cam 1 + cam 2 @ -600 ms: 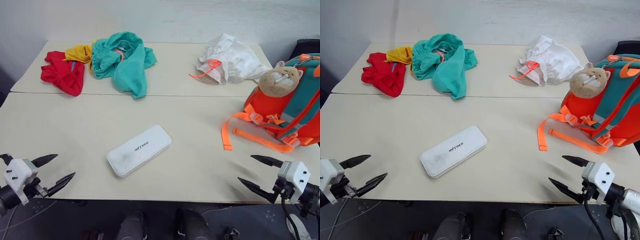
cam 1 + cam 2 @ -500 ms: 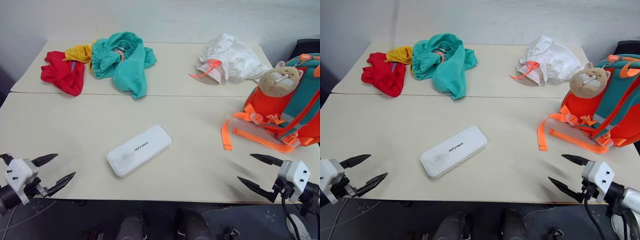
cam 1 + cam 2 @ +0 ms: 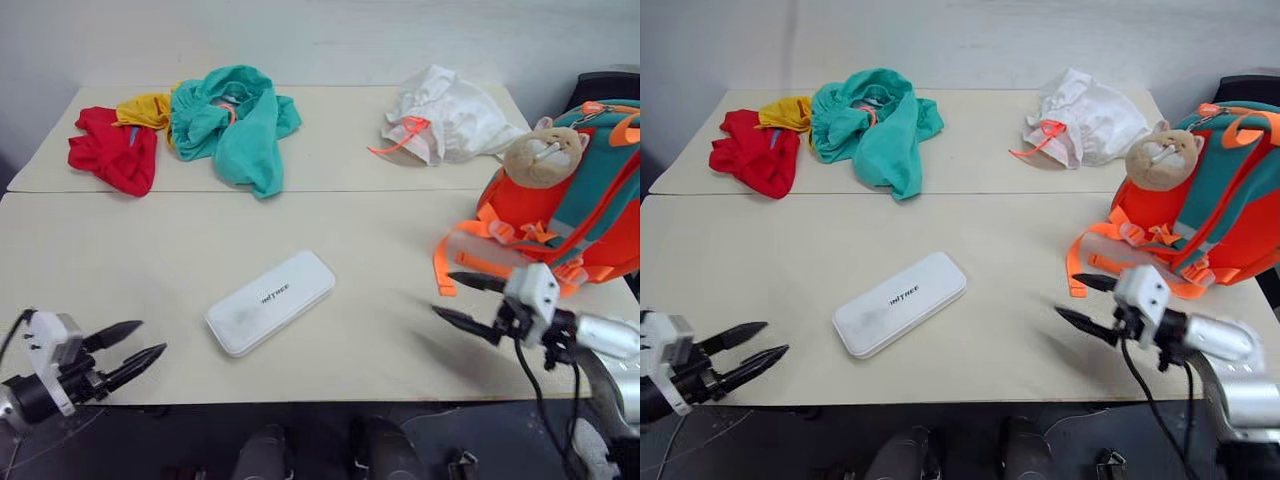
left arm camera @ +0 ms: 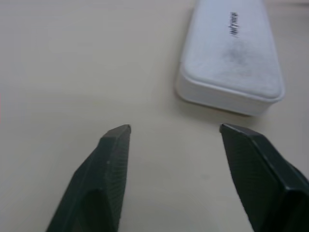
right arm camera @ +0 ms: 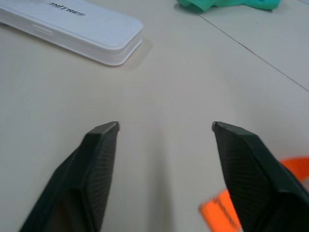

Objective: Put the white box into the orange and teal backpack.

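The white box (image 3: 270, 316) lies flat on the counter (image 3: 150, 250), near the front edge and about in the middle. It sits at a slant and has small dark letters on its top. Nothing is touching it. The left pincer (image 3: 142, 342) hangs over the front left corner of the counter, with its two black fingers spread apart and nothing between them. In the left wrist view, one short end of the box is just ahead of its fingertips (image 4: 117, 135). The right pincer (image 3: 456, 298) is on the right side of the counter, pointing toward the box. Its fingers are spread apart too, and it holds nothing. The orange and teal backpack (image 3: 590, 205) stands at the right edge of the counter, with a beige plush animal (image 3: 543, 154) on it and an orange strap (image 3: 445, 262) lying loose on the counter, close to the right pincer. At the back lie a white cloth bag (image 3: 445, 115), a teal garment (image 3: 225, 120), a yellow cloth (image 3: 143, 108) and a red cloth (image 3: 105, 150).
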